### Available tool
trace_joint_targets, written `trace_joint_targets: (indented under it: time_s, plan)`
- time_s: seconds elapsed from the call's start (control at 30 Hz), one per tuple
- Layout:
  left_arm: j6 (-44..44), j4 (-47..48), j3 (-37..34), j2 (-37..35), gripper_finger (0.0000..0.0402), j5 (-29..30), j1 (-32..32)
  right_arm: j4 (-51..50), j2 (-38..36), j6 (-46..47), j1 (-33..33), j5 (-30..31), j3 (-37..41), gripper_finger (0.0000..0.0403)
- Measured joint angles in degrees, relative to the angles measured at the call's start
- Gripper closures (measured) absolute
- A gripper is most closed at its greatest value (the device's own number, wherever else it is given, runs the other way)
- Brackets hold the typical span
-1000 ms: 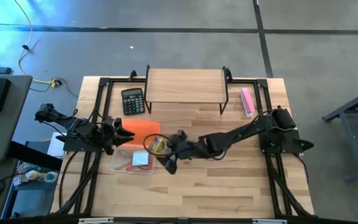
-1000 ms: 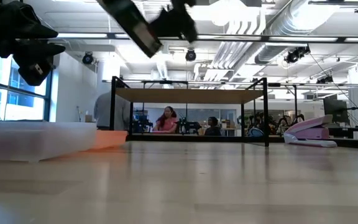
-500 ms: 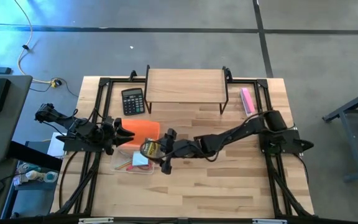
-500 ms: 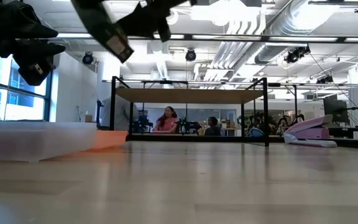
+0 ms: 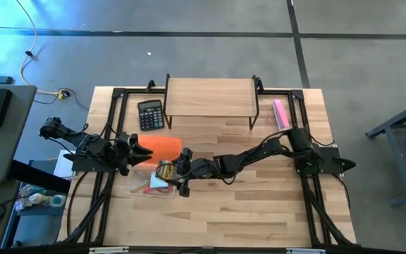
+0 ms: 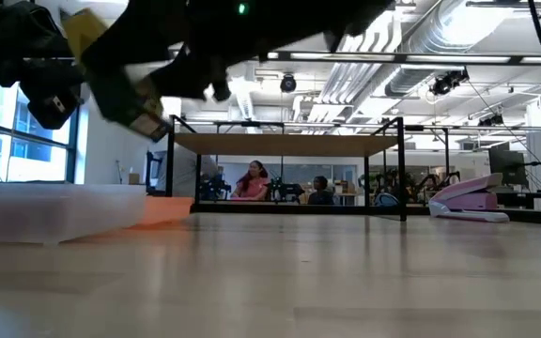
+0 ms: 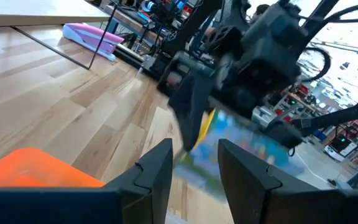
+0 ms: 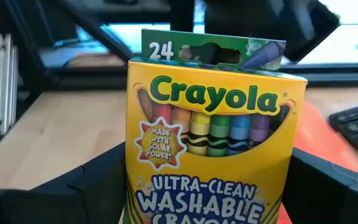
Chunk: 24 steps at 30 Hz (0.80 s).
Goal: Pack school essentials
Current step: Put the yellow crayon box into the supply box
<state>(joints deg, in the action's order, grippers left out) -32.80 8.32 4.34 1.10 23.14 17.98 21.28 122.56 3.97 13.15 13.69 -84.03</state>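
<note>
We are in the carrying step: the right gripper (image 5: 169,171) is clenched on the yellow-green crayon box (image 8: 213,134), whose two sides sit between our dark fingers (image 8: 89,180) in the right wrist view. From above, the box (image 5: 164,169) hangs at the tip of the right arm, over the clear tray (image 5: 141,190) where the light blue notepad (image 5: 158,181) and thin pencils (image 5: 141,188) already lie. The orange pouch (image 5: 162,147) sits just beyond the gripper, toward the black calculator (image 5: 150,114), and the left gripper (image 5: 144,152) waits beside that pouch on the far side from us. In the left wrist view its two fingers (image 7: 154,174) stand apart with nothing between them, so we read it as released and idle.

We judge the box is near its drop point but not yet set down; the low view shows it (image 6: 87,33) well above the table. The next move calls for lowering the box into the tray beside the notepad, keeping it clear of the pencils and of the left gripper close by, and only then letting the fingers part. The box is tall and light, so we expect it may tip if let go from height. The pale pink stapler (image 5: 280,113) lies well apart, behind the right arm, and needs no attention.
</note>
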Motion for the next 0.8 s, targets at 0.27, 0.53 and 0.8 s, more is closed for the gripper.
trace_joint_targets:
  time_s: [0.27, 0.53, 0.8]
  plan:
    - [0.0, 0.0, 0.0, 0.0, 0.0284, 0.0, 0.01, 4.33, 3.7, -1.18, -0.79, -4.3, 0.04, 0.0071]
    - [-0.01, 0.02, 0.0, 0.0, 0.0284, 0.0, 0.0, 6.5, 6.0, -2.19, -1.67, -4.37, 0.09, 0.0071]
    - [0.0, 0.0, 0.0, 0.0, 0.0284, -0.02, 0.0, 7.23, 5.82, -4.11, -2.03, -4.65, 0.0, 0.0071]
